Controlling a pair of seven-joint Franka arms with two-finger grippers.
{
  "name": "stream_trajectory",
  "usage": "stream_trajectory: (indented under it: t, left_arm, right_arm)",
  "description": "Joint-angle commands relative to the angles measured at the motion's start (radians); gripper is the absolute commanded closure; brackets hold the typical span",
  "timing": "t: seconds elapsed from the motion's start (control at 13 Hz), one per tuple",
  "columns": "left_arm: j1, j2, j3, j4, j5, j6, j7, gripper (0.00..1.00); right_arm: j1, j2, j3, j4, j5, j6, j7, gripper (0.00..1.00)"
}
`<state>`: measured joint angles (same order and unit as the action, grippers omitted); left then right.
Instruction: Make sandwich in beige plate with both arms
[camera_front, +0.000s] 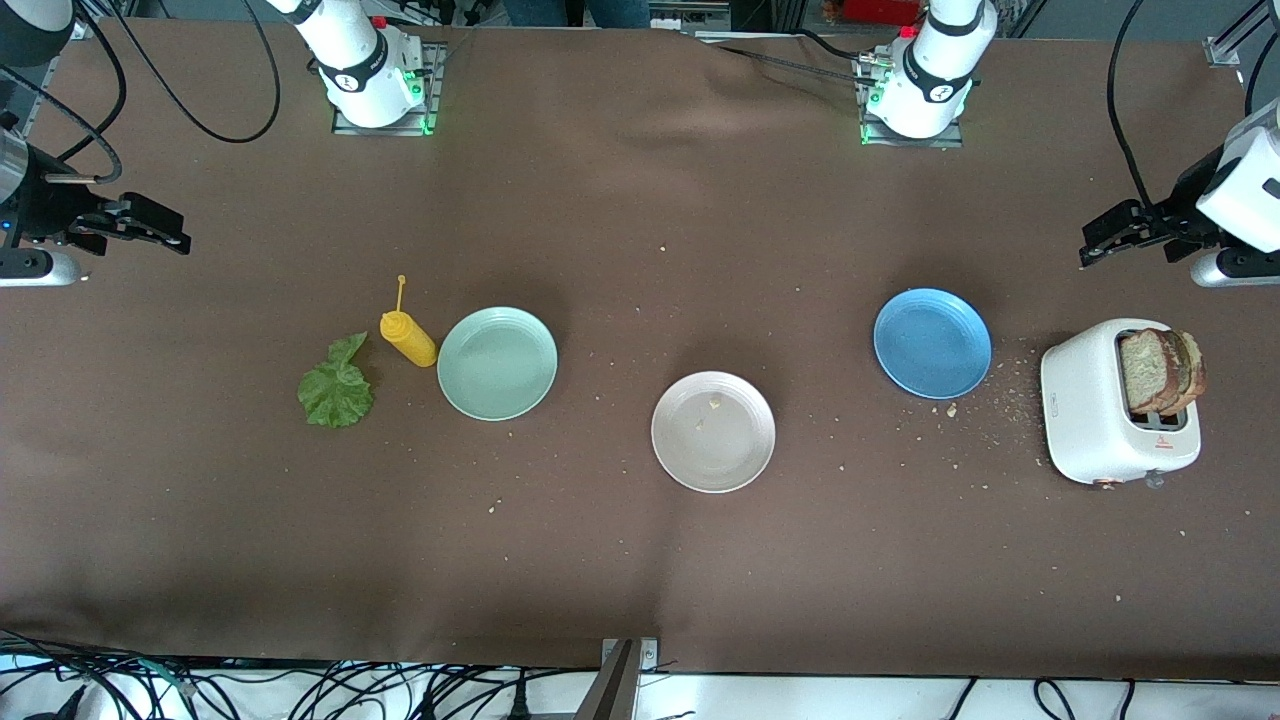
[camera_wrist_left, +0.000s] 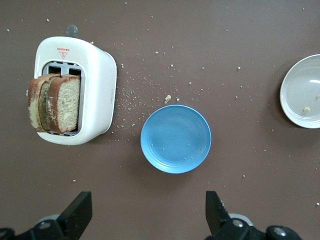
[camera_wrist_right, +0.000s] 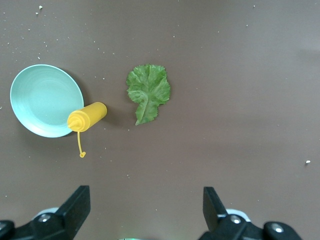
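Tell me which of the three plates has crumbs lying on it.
The beige plate, the middle one and nearest the front camera. It holds a few pale crumbs, while the green plate and the blue plate look bare.

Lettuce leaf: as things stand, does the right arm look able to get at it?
Probably yes. The lettuce leaf lies flat on the bare cloth at the right arm's end, apart from the yellow bottle beside it, with nothing on top. The right gripper hangs open above that end.
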<state>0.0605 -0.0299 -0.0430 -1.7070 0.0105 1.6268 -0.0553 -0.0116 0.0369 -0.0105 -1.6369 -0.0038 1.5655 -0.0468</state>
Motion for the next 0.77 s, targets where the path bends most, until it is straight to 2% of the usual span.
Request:
stream_trajectory:
  t: [0.0,0.69]
  left_arm:
    - [0.001,0.002,0.005,0.006,-0.034,0.004,0.022,0.0]
    - [0.001,0.004,0.005,0.006,-0.034,0.004,0.022,0.0]
  right_arm:
    - [-0.004,0.012,0.001,0.011,0.019,-0.01,-0.008,0.0]
    - [0.007,0.017,0.012,0.045,0.019,-0.004,0.002,0.0]
